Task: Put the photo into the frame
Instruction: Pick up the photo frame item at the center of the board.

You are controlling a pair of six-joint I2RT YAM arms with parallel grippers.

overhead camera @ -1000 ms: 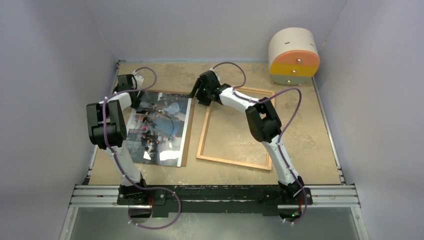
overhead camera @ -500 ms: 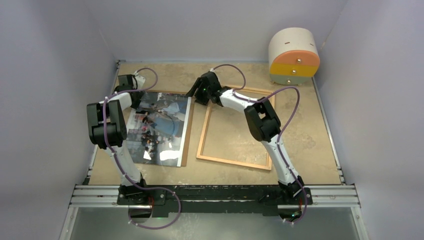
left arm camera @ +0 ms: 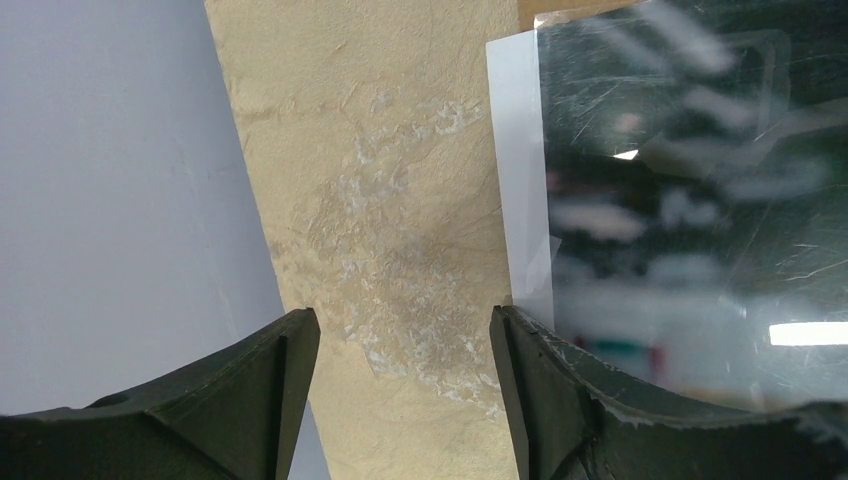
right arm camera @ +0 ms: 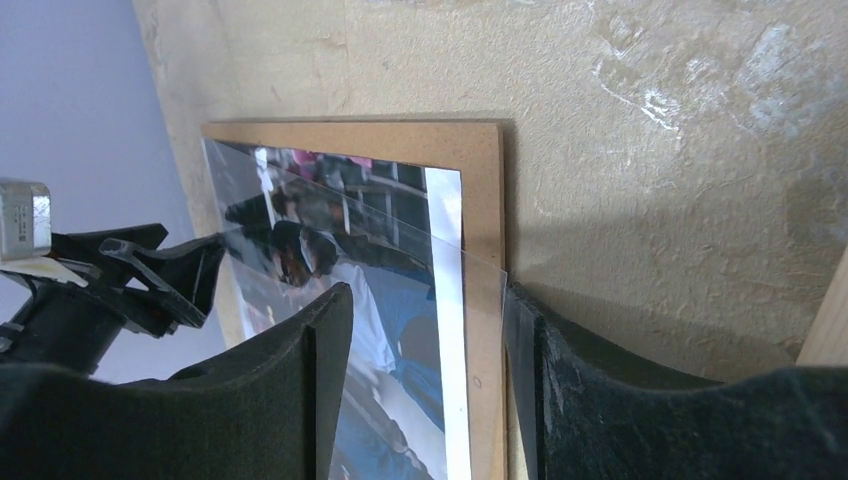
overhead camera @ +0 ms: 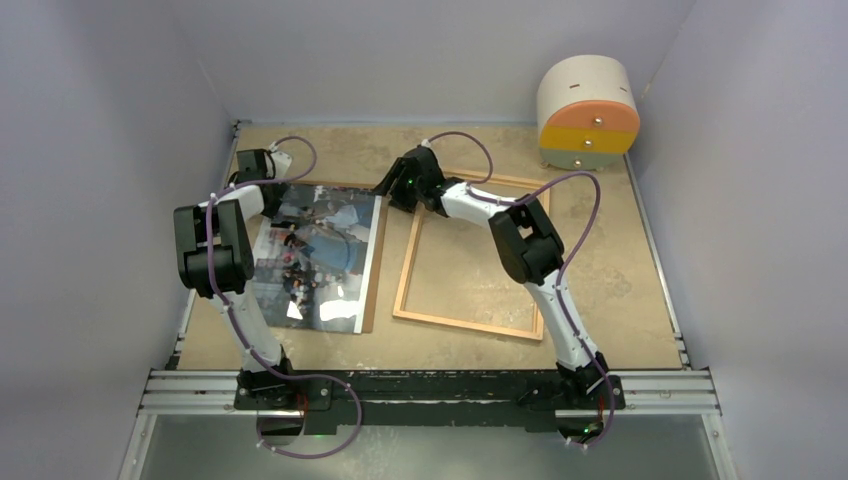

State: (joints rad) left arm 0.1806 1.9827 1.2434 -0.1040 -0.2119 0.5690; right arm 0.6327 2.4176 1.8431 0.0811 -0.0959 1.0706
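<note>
The photo [overhead camera: 320, 250], a glossy print of people in blue and dark tones, lies face up on a brown backing panel [overhead camera: 372, 290] at the left. A clear scratched sheet [left arm camera: 700, 100] lies over it. The empty wooden frame [overhead camera: 408, 265] lies flat to its right. My left gripper [overhead camera: 262, 178] is at the photo's far left corner, open; its jaws [left arm camera: 402, 320] show only bare table between them, and one finger sits at the white edge [left arm camera: 515, 150]. My right gripper [overhead camera: 388, 188] is at the far right corner, open [right arm camera: 428, 295], astride the photo's [right arm camera: 380, 250] edge and the backing panel's [right arm camera: 485, 200] edge.
A round beige box [overhead camera: 588, 110] with orange and yellow drawer fronts stands at the back right corner. Grey walls close in the table on the left, back and right. The left arm's gripper [right arm camera: 110, 290] shows in the right wrist view, and a corner of the frame [right arm camera: 825, 330] at its right edge.
Both grippers have narrowed a little while staying open. The right gripper has crept left onto the photo's far right corner. The left gripper has stayed at its corner.
</note>
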